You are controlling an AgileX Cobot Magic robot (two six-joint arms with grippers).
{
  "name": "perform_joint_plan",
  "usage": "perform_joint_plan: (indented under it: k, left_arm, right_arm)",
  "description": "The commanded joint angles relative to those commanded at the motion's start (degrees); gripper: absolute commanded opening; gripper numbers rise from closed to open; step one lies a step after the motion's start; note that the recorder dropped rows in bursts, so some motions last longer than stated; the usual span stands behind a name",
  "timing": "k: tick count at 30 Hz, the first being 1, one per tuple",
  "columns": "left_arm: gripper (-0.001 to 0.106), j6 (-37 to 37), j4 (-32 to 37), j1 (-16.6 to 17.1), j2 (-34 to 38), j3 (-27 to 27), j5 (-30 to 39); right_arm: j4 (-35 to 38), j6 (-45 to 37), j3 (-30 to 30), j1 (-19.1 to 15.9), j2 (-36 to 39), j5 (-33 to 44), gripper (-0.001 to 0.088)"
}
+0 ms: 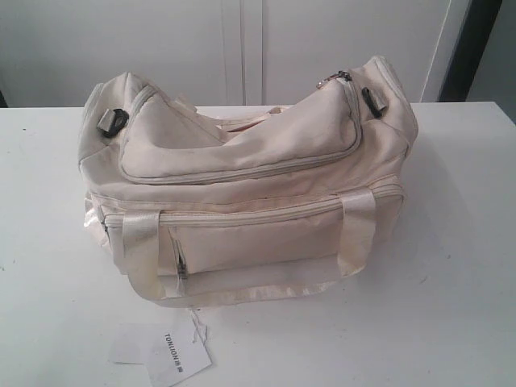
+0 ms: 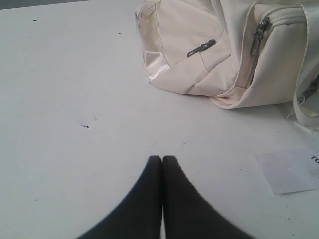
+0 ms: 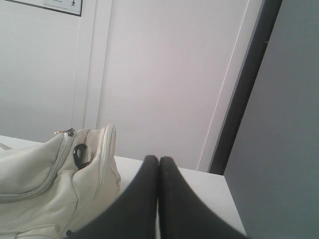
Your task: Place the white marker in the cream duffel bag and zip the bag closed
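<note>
One cream duffel bag [image 1: 242, 177] on the tabletop [image 1: 451, 282], one paper tag [image 1: 165, 355] just beside its front. Two pairs: left fingers [image 2: 144, 199] and right fingers [image 3: 142, 199], both pressed together, holding nothing. Bag apart from left fingers and right fingers. Bag's far side hidden; white marker's whereabouts impossible to tell.

"TONLION" on white paper tag [image 1: 164, 359]

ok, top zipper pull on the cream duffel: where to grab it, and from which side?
Pinch the small metal zipper pull itself, probably from above with the right gripper. It sits raised on the cream duffel bag's top corner at the right end, beside the dark end clip, so it is exposed there. Open the shut jaws first.
</note>
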Motion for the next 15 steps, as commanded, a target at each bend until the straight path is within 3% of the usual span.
perform_joint_plan:
  k: [9, 15]
  left_arm:
    - [0.0, 0.0, 0.0, 0.0, 0.0, 0.0, 0.0]
    - [0.0, 0.0, 0.0, 0.0, 0.0, 0.0, 0.0]
  right_arm:
    - [-0.2, 0.7, 0.0, 0.0, 0.0, 0.6, 0.0]
    - [-4.8, 12.1, 0.0, 0.0, -1.8, 2.1, 0.0]
